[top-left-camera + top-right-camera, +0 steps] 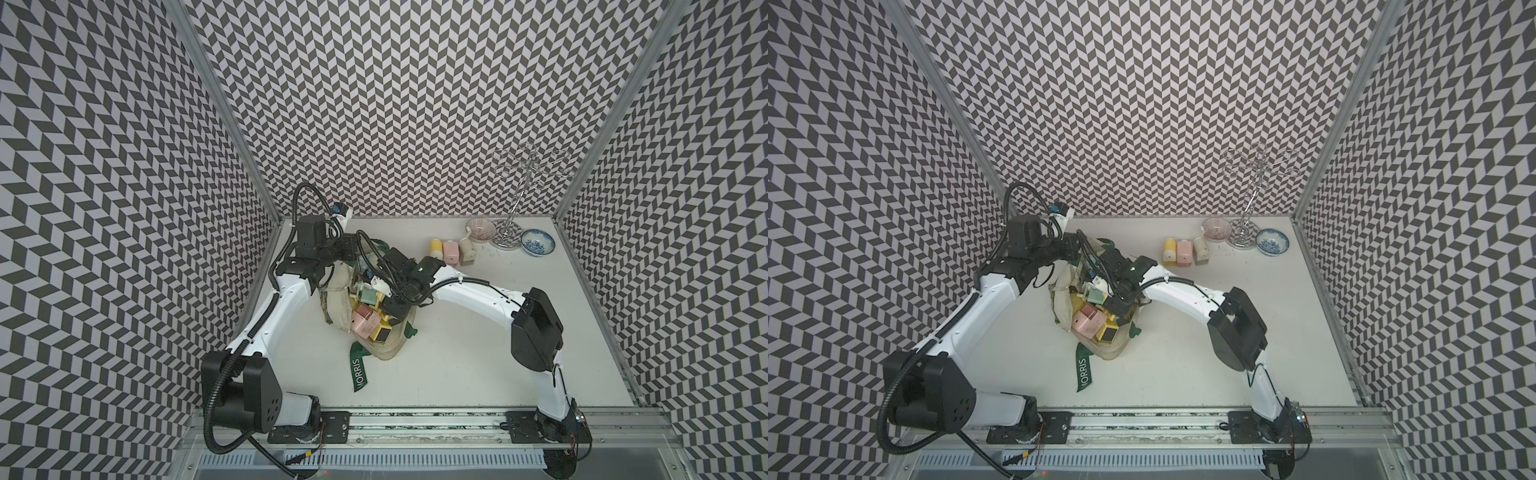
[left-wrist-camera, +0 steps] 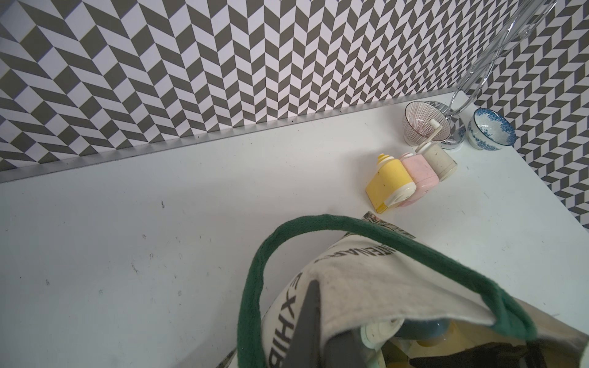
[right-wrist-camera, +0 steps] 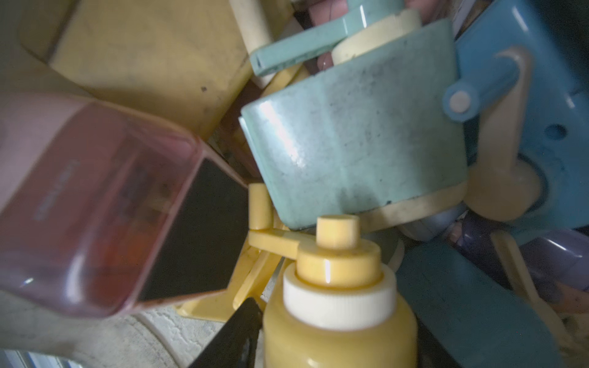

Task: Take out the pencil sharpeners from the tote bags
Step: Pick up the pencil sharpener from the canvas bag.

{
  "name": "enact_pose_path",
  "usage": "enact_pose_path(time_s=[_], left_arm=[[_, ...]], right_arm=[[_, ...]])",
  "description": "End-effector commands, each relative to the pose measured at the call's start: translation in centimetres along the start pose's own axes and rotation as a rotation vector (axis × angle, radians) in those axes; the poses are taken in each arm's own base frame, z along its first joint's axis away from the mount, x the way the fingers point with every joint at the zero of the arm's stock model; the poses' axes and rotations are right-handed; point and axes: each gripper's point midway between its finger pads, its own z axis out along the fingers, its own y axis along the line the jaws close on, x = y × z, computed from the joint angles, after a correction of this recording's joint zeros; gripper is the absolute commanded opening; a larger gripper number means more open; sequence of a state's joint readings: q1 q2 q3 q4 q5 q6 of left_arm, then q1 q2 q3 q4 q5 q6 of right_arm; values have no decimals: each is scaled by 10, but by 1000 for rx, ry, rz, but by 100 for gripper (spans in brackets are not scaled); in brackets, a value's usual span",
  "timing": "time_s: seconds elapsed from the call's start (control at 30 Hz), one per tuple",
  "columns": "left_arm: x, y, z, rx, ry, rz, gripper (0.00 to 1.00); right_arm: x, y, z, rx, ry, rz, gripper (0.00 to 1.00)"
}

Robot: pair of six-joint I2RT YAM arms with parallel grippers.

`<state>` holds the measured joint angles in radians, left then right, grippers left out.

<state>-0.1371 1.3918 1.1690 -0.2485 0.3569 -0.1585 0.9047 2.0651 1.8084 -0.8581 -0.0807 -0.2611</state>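
Sharpeners (image 3: 353, 149) blurred close-up, right gripper (image 1: 388, 315) half buried inside tote bag (image 1: 338, 309)

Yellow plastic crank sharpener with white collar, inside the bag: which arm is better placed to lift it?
Right. The right gripper is inside the cream canvas tote bag, one finger beside that yellow sharpener; the left gripper is shut on the bag's rim.
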Motion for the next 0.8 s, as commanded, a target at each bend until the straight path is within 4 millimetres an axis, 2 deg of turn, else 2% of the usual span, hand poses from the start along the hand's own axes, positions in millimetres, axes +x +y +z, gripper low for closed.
enact_pose_path(time_s=[0.0,0.17,0.23,0.3,0.43,0.53,0.7,0.77], left_arm=[[-62,-19,-27,32,-212,76,0],[-63,-19,-27,29,-214,76,0],[-62,-18,-26,29,-212,75,0],[-62,-18,-26,28,-211,74,0],[-62,-18,-26,28,-211,75,0],[-63,-18,-28,22,-215,77,0],[-62,-18,-26,24,-210,72,0],[-62,-17,-26,24,-210,71,0]], right_arm=[[11,1,8,-12,36,24,51],[2,5,-6,-35,-2,24,32],[-5,6,-20,-35,-44,27,31],[-15,8,-39,-32,-95,31,31],[-34,17,-92,-61,-223,28,31],[-39,20,-130,-49,-315,31,31],[-29,0,-183,73,-437,105,31],[-20,-16,-200,111,-487,156,31]])
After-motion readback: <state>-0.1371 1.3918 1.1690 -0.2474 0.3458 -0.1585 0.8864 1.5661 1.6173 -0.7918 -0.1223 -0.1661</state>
